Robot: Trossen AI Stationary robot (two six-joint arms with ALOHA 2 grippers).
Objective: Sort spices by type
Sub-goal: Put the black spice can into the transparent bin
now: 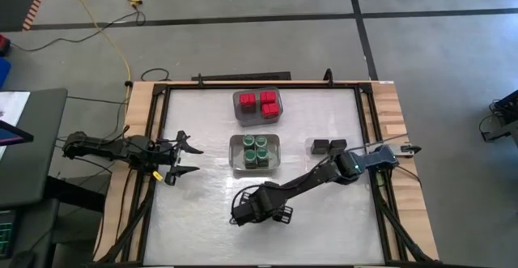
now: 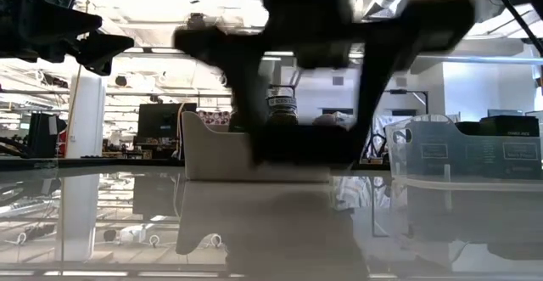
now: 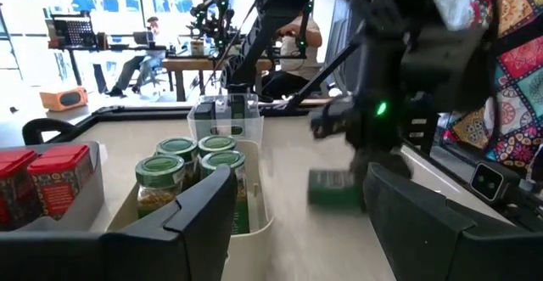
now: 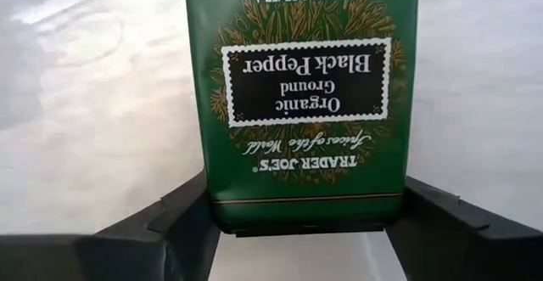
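A green black-pepper tin (image 4: 301,103) is held label up above the white table (image 1: 202,219), near the front centre; it also shows in the left wrist view as the tin (image 3: 333,188). My right gripper (image 4: 301,221) points down over it, its fingers closed against the tin's sides; in the high view the gripper (image 1: 279,213) hides the tin. Red-topped spices (image 1: 259,104) fill the far bin. Green-lidded jars (image 1: 256,151) stand in the middle bin. Two dark tins (image 1: 326,146) sit at the right. My left gripper (image 1: 184,159) waits open at the table's left edge. My right gripper pinches the pepper tin's two long sides near one short end (image 4: 297,213) between its two fingers. The fingers (image 4: 182,217) come from above, pointing down, and lie across the tin. The tin stays flat, label up; it is clear of the table.
The red spices' bin (image 1: 236,106) and the jars' bin (image 1: 233,153) stand in a row down the table's middle. A clear bin (image 2: 462,149) shows at the right in the low view. Bare table lies at the near left (image 1: 194,227).
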